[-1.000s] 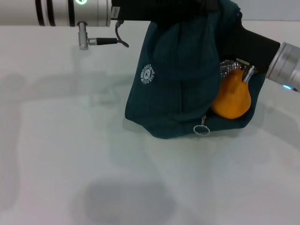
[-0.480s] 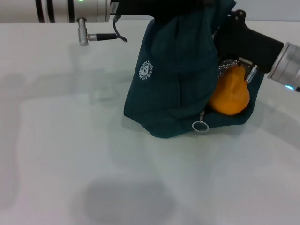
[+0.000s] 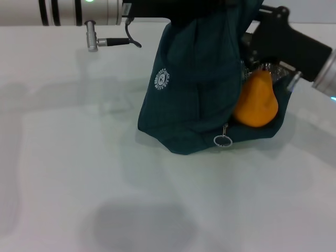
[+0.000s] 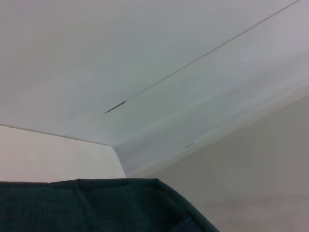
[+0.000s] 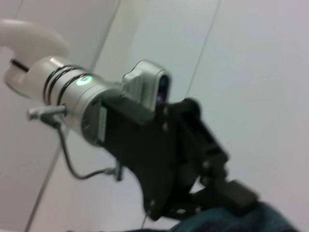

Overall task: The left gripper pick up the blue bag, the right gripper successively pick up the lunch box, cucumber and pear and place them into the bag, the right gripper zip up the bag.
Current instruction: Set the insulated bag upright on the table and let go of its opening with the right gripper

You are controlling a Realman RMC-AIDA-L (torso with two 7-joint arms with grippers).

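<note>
Head cam downward; wrists near bag

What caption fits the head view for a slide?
Left gripper holds the dark teal fabric bag up while the yellow-orange pear sits in its opening.

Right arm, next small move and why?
Probably back the right gripper clear, then go for the metal ring zipper pull. The yellow-orange pear already sits inside the dark teal-blue fabric bag, whose side gapes unzipped; the left gripper holds its top.
</note>
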